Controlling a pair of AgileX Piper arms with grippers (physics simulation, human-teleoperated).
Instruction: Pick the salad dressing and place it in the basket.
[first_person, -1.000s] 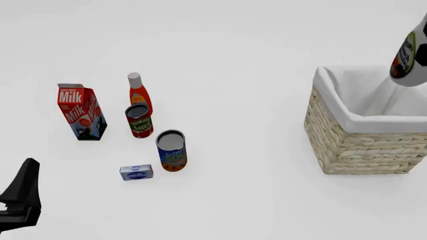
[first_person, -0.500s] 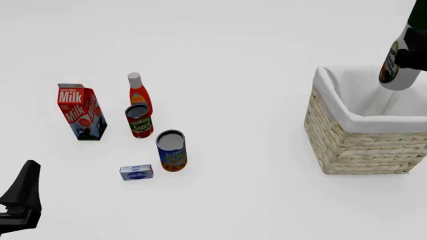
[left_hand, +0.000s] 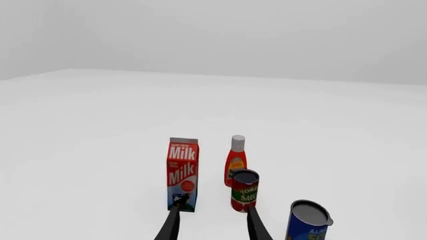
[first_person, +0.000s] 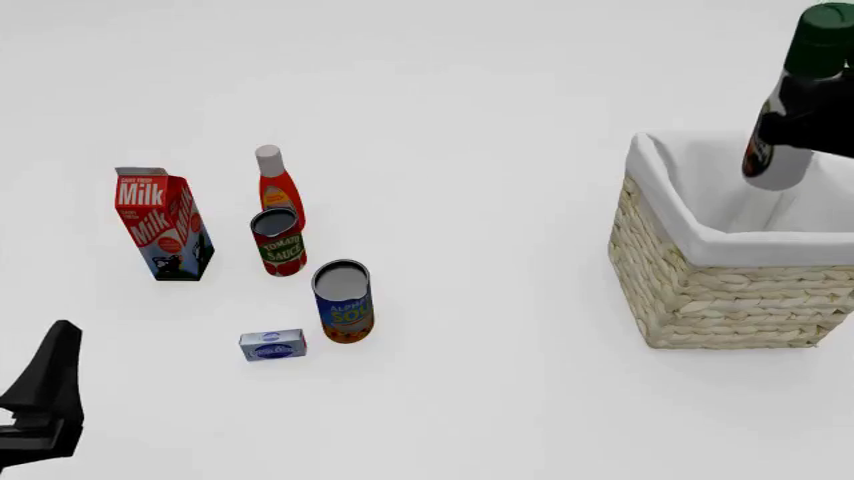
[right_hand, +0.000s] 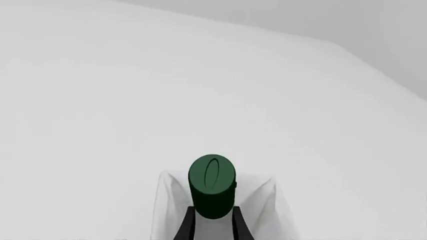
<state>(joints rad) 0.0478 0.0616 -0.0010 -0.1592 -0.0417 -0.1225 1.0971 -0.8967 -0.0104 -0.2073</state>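
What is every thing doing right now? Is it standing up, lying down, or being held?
salad dressing: held in the air over the basket, tilted, cap on.
basket: upright on the table.
right tool: shut on the bottle.
left tool: open, holding nothing.
milk carton: standing, closed.
orange-red bottle: standing, capped.
tomato sauce can: standing.
blue soup can: standing.
small blue box: lying flat.

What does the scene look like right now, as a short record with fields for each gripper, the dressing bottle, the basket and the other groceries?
right gripper: shut on the salad dressing
salad dressing: held above the basket, tilted, green cap up
basket: at table's right, white cloth lining
left gripper: open, holding nothing
other groceries: milk carton, ketchup bottle, tomato sauce can, soup can, small box
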